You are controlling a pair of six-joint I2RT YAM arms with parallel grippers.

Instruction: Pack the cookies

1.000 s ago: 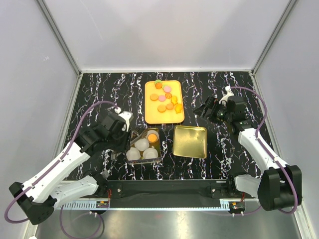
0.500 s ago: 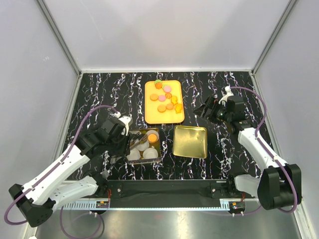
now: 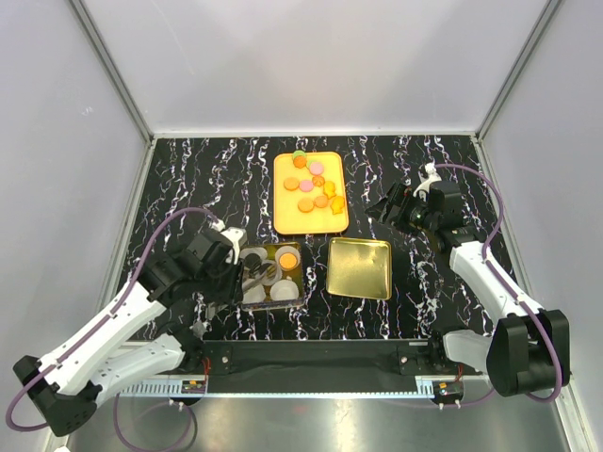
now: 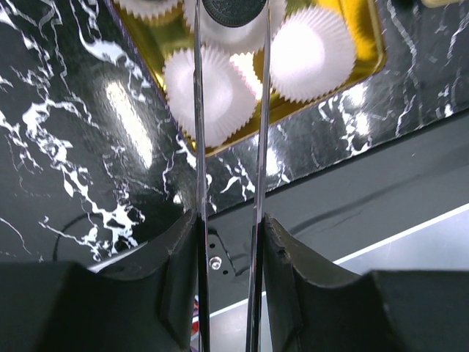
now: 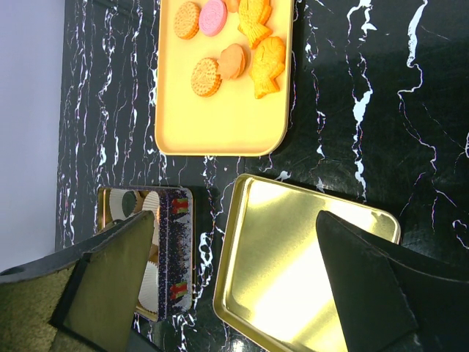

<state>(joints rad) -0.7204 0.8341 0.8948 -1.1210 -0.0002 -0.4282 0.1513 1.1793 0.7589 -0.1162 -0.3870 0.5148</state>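
Left gripper (image 3: 256, 274) now down over gold rectangular tin (image 4: 364, 29), pinching black round cookie (image 4: 233, 9): placement imminent. Right gripper (image 5: 234, 220) wide open, empty.

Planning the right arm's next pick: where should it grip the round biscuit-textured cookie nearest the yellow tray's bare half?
Pinch the cookie by its rim, coming straight down from above. It lies flat on the yellow tray, so only its edge offers a hold. Set the fingers on the sides where bare tray shows, away from the neighbouring orange cookie crowding it.
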